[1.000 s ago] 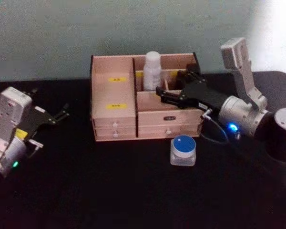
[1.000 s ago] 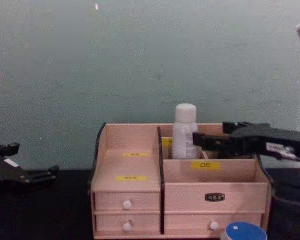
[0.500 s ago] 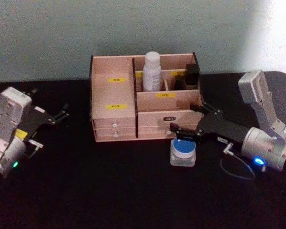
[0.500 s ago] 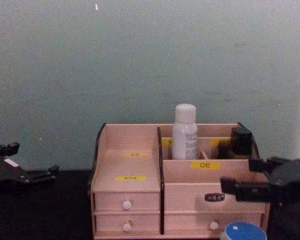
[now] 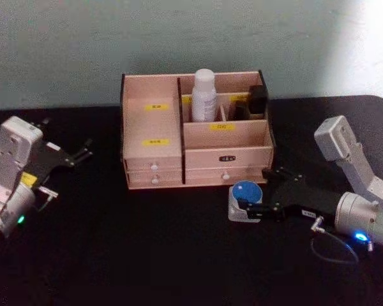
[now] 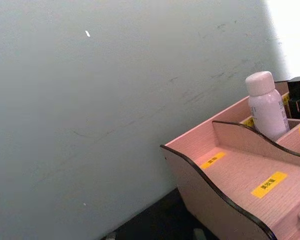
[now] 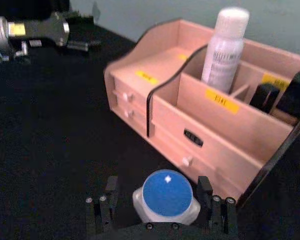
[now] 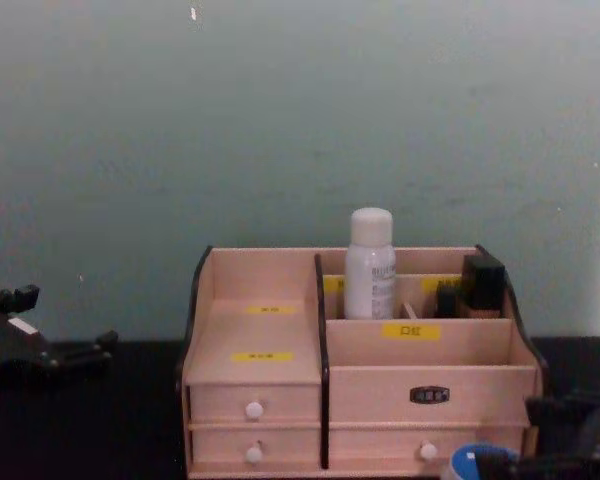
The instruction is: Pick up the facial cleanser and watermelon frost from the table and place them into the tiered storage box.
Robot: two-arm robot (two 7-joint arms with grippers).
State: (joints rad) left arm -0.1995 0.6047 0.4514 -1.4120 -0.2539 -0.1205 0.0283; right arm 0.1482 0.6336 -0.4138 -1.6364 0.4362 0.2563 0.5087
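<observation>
right gripper (image 7: pixel 158 192) open, fingers either side of the jar (image 5: pixel 246 191) in front of the box (image 5: pixel 156 153); bottle (image 5: pixel 204 95) upright in its back compartment. left gripper (image 5: pixel 84 150) idle near the table (image 5: pixel 147 255) left edge, fingers parted, empty.

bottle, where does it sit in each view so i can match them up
Head: bottle top centre, in the box's rear compartment.
Left wrist: bottle at right edge.
Right wrist: bottle upper right.
Chest: bottle centre.
Shared landmark: the dark divider beside it.
</observation>
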